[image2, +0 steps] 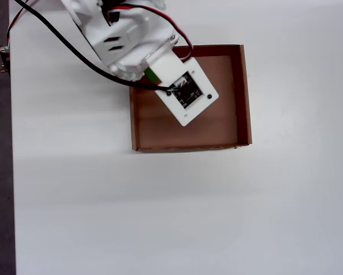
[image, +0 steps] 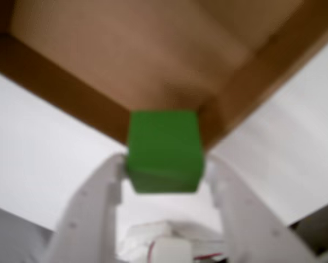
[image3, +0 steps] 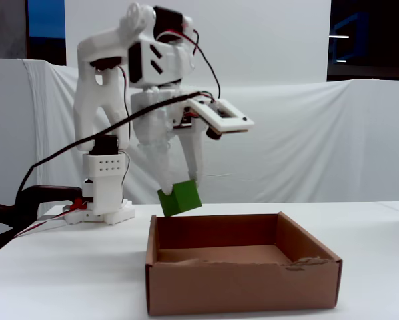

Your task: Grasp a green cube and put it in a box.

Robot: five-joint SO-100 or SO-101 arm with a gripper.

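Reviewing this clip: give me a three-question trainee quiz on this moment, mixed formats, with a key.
1. True or false: the small bright-green cube lies on the bottom of the shallow brown cardboard box.
2. Multiple choice: the white two-finger gripper is (a) open and empty, (b) shut on the cube, (c) out of sight.
3. In the overhead view, over which corner of the box does the cube hang?

Key: 1 false, it is held in the air above the box wall. 2 b. 3 The upper-left corner.
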